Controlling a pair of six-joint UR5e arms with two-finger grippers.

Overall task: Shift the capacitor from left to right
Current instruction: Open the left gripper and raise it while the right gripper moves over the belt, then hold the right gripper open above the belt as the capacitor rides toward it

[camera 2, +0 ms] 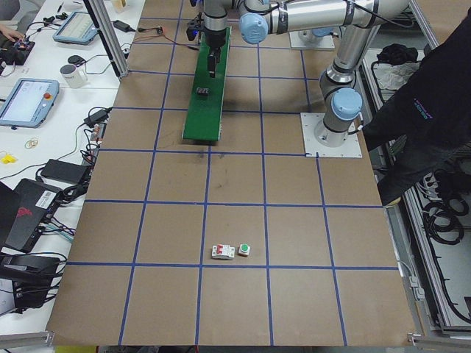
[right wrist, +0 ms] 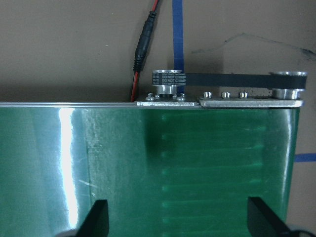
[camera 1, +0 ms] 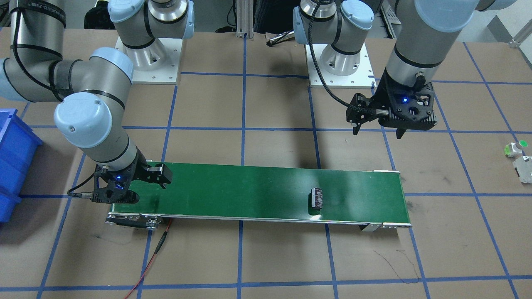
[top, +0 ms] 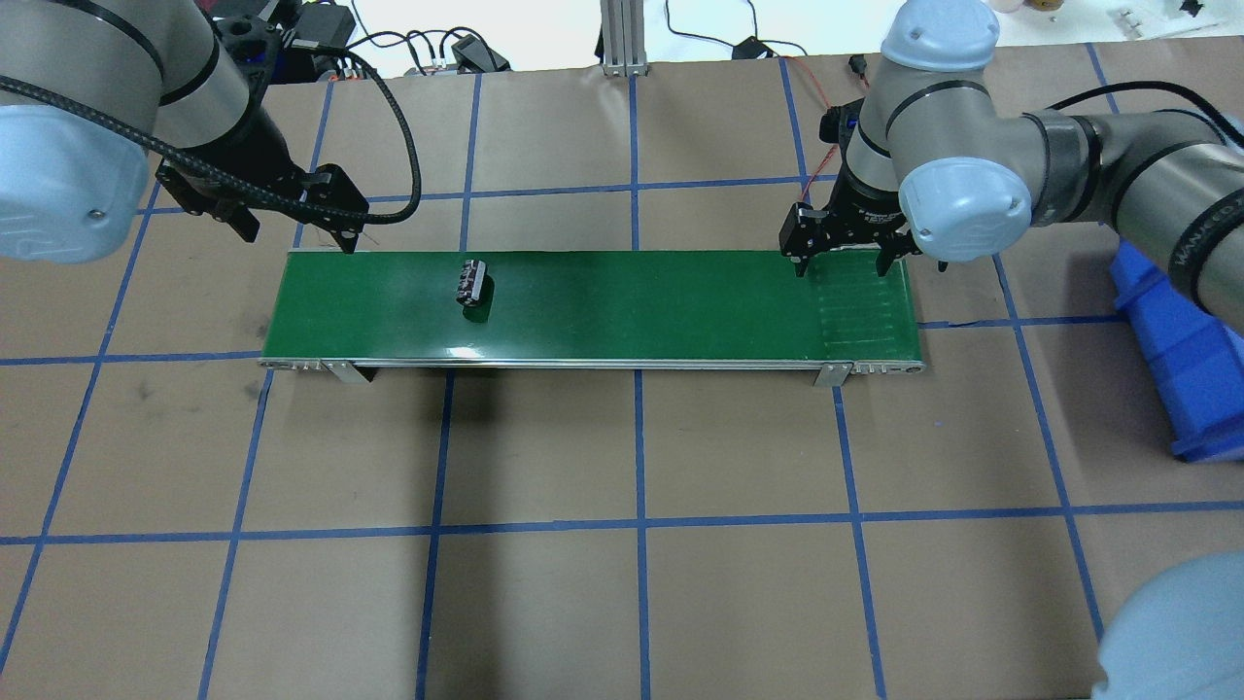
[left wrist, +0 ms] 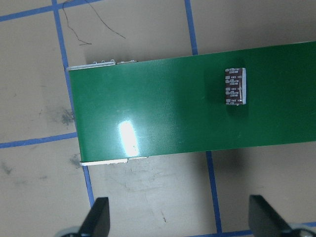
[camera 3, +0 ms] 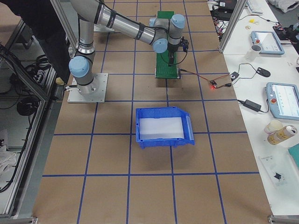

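Observation:
The capacitor [camera 1: 317,198], a small dark cylinder with pale stripes, lies on the green conveyor belt [camera 1: 249,187] near its left end. It also shows in the overhead view [top: 472,280] and the left wrist view [left wrist: 235,86]. My left gripper [top: 296,233] is open and empty. It hangs above the table just behind the belt's left end, apart from the capacitor, and shows in the front view too [camera 1: 378,131]. My right gripper [top: 843,267] is open and empty, low over the belt's right end [right wrist: 197,163].
A blue bin [top: 1176,350] stands on the table beyond the belt's right end. A white part with a green cap [camera 1: 517,147] and a pale grey-white block [camera 1: 524,168] lie far off on the left side. A red cable [camera 1: 153,257] runs from the belt's right end.

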